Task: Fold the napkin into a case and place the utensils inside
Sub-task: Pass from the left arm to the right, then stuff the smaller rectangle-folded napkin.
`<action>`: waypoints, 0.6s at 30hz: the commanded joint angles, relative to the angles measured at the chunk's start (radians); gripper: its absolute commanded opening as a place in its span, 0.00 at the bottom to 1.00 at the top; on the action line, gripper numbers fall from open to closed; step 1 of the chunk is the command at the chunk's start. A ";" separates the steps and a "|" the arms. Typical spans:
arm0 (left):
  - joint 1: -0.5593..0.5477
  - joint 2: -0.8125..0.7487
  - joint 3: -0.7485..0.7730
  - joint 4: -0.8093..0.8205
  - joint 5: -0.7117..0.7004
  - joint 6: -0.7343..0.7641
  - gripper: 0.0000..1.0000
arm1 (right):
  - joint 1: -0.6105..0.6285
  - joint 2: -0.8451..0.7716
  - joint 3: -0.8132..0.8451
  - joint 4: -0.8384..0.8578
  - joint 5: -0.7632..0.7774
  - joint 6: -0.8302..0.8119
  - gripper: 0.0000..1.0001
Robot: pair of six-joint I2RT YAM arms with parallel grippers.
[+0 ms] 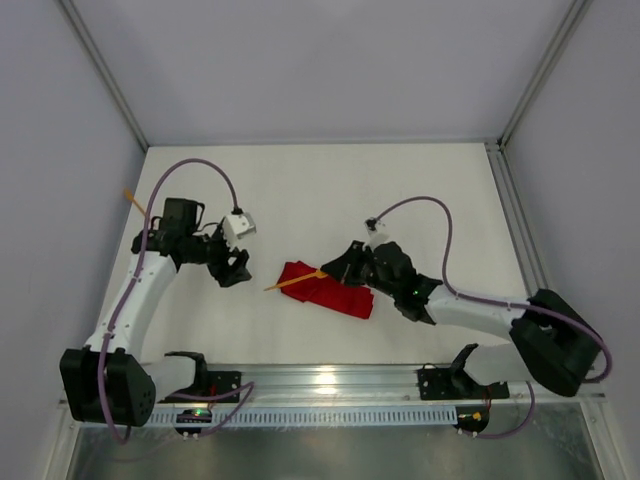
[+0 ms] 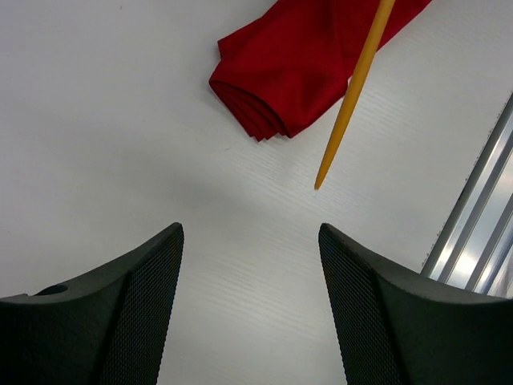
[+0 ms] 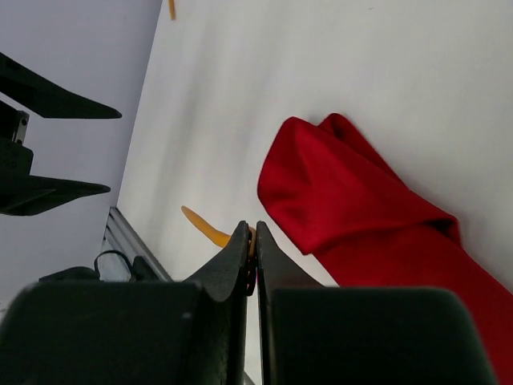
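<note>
1. Nearest us, a ribbed metal rail (image 1: 320,380) is running along the front edge of the bench (image 1: 330,190), whose top is looking pale, smooth and matte.
2. The left fingers (image 2: 144,305) are standing wide apart over bare bench with nothing between them. Their inner faces are showing a fine mesh-like texture.
3. The right fingers (image 3: 232,265) are pressing together on a slim orange utensil (image 2: 353,88), pinching it beside the cloth. Its tapered handle tip is pointing out past the cloth's edge toward the left fingers. We are not making out which head it carries.
4. The napkin (image 1: 328,288) is lying near the middle of the bench, between the two arms and closer to the right one. It is a soft, plain red cloth, folded into a long flat bundle, with stacked layers showing at its rounded end.
5. We are judging the utensil to be light, stiff and slick, so it may pivot in a narrow pinch; a hold partway along the handle looks steadier. The cloth is limp and likely to sag or unfold, so lifting only the top layer at an open edge seems wisest.
6. Farthest off, a second utensil (image 1: 130,197) is lying at the bench's left edge, well apart from the napkin.
</note>
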 commanded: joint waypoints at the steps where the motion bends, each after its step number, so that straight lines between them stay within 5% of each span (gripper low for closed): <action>1: -0.004 0.023 0.036 0.138 0.043 -0.135 0.70 | -0.005 -0.209 -0.135 -0.116 0.256 0.118 0.03; 9: -0.137 0.185 0.041 0.258 -0.168 -0.305 0.63 | -0.003 -0.727 -0.382 -0.480 0.582 0.354 0.03; 18: -0.279 0.369 0.090 0.317 -0.230 -0.381 0.50 | -0.002 -0.663 -0.432 -0.446 0.662 0.397 0.03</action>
